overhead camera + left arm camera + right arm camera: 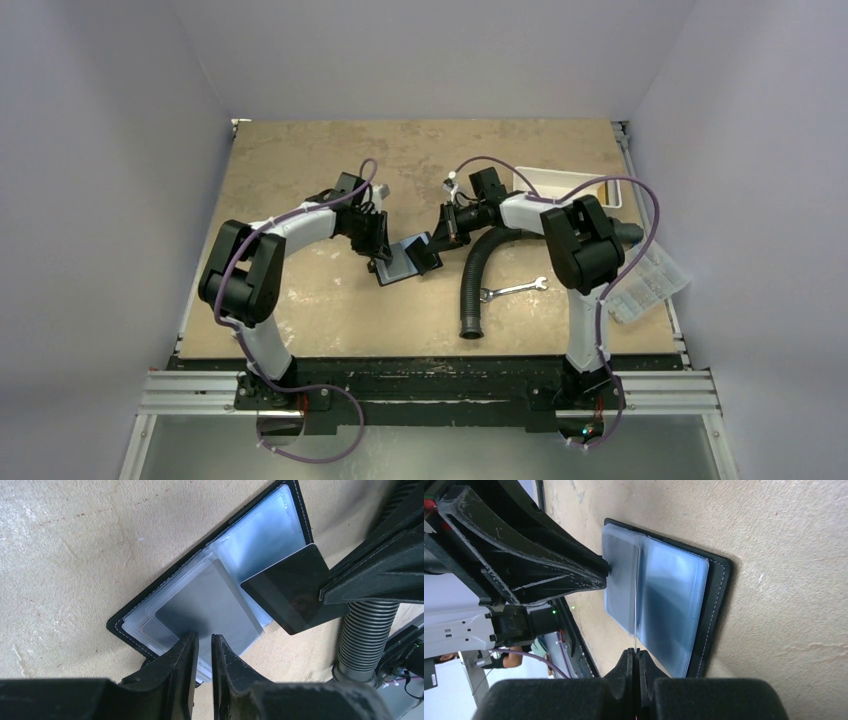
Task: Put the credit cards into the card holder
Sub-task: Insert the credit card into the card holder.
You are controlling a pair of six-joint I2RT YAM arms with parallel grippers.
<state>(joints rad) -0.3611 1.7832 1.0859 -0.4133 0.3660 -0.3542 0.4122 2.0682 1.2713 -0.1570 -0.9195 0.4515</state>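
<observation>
The black folding card holder (125,625) lies open near the middle of the tan table (300,170), clear sleeves up. My right gripper (636,662) is clamped tight on the edge of a thin glossy dark card (292,592) poised over the holder. My left gripper (204,650) stands a slit apart at the edge of a flat card that looks grey inside a clear sleeve; whether it pinches it, I cannot tell. I judge these cards light, stiff and slick, best held by an edge.

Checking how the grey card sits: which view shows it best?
Left wrist view: the grey card faces the camera, tucked in a sleeve of the open card holder. The top view shows only a tiny patch; the right wrist view shows it slanted and hazy.
</observation>
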